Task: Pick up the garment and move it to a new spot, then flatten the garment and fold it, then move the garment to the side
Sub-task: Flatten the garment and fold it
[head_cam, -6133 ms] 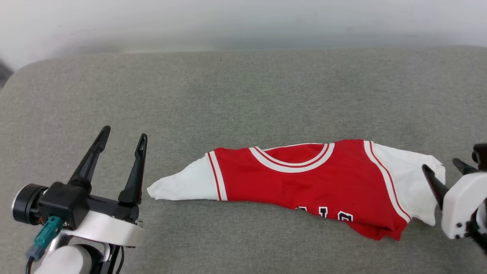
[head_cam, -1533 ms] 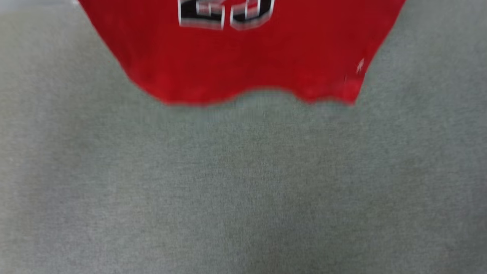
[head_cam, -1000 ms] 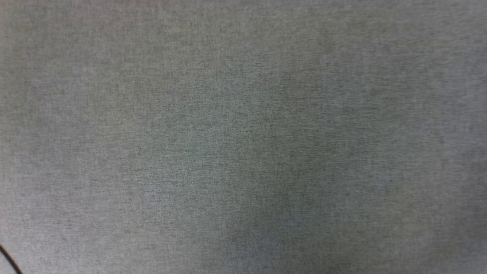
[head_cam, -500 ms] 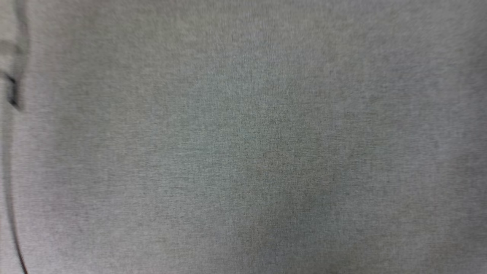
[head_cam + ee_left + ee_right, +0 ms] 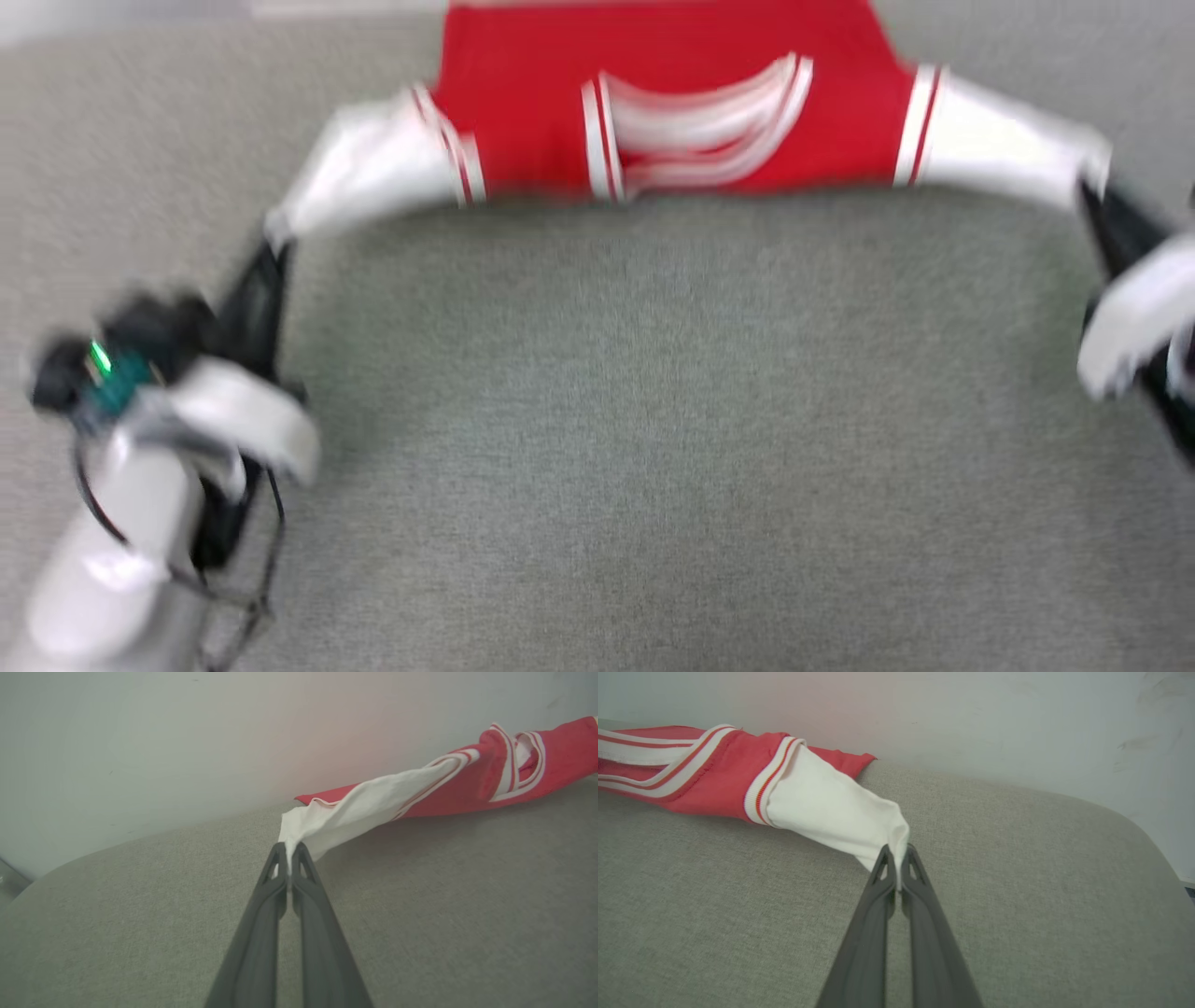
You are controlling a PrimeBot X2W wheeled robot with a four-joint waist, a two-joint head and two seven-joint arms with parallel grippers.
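garment (image 5: 672,121) back in view, sleeve tips (image 5: 303,828) in both closed jaws

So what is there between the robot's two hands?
The garment spans the gap in the head view: the left hand pinches one white sleeve, the right hand the other. Nearer the robot, bare grey cushion.

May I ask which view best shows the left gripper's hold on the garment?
Left wrist view: the left gripper sharply shut on the garment's white sleeve tip. Head view blurs it; right wrist view shows the other sleeve.
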